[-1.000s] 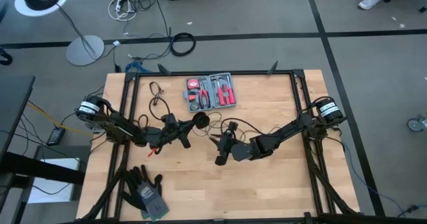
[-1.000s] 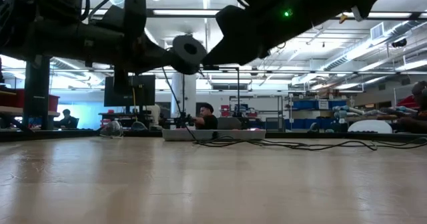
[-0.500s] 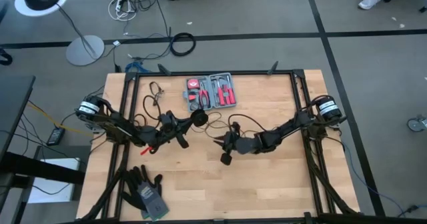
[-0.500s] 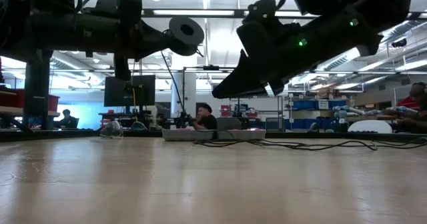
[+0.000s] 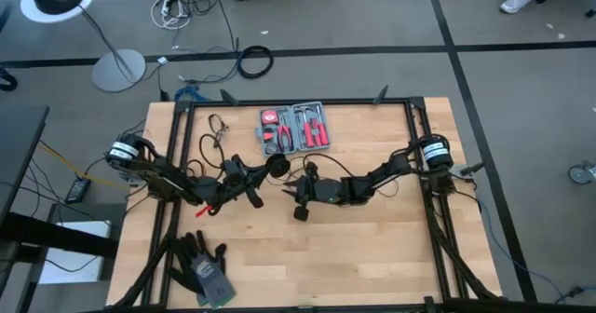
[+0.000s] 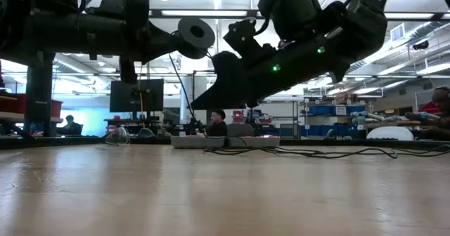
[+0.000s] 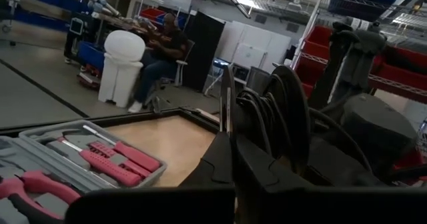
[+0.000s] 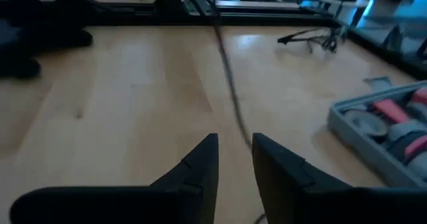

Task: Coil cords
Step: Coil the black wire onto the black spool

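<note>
So the left gripper (image 5: 268,171) is up off the table, clamped tight on the puck end of the cord (image 5: 216,131); you can see the round disc (image 6: 196,34) sticking out past its tip in the low view, and the left wrist view shows a few dark loops of wire already bunched against the closed fingers (image 7: 230,161); the rest of the thin black wire trails down from the disc and runs off over the wooden table (image 5: 372,257), with a loose tangle lying toward the back-left corner, near the red tool kit (image 5: 294,129); the right gripper (image 5: 296,197) sits just beside the left one, mid-table, also raised; its jaws are parted a little with a narrow gap, and the wire runs through the right wrist view straight toward that gap, but I can't tell whether it actually lies between the tips or just under them, so I wouldn't call it held; handling-wise this stuff looks super light and floppy, no stiffness to speak of, so it'll sag and spring out of any loop you don't pin down; it's also thin enough to slip through fingers that aren't fully closed; I'd say the puck is the only solid place to hold, and the free strand should be pinched close to the existing loops, not far out where it just droops; gentle pulls too, a wire this skinny probably kinks or snags easily.
</note>
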Robot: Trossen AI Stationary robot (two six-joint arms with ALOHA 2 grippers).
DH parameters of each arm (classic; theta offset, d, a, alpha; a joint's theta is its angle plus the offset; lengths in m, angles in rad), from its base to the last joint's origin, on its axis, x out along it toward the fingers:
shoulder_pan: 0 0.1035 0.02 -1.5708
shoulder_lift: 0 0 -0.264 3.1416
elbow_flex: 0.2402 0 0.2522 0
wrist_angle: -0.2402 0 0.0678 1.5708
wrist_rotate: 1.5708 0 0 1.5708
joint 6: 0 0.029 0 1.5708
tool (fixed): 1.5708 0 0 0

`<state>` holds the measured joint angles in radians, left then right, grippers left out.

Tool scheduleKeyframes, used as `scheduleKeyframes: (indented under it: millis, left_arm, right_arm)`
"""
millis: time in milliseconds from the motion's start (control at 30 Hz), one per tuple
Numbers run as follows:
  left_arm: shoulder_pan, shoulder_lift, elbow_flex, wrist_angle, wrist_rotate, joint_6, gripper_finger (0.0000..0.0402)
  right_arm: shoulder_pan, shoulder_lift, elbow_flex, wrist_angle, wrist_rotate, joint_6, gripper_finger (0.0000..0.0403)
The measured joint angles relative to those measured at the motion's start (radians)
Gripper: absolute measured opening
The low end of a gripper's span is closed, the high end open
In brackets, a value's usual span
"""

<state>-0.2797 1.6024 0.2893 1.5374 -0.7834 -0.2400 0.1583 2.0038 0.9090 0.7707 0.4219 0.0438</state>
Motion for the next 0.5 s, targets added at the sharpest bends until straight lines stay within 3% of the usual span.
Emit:
scheduleKeyframes:
  millis: [500]
  left_arm:
    - [0.0,0.0,0.016,0.012,0.001,-0.002,0.0]
  right_arm:
    - [-0.041,0.002,0.005,0.019,-0.034,-0.055,0.0093]
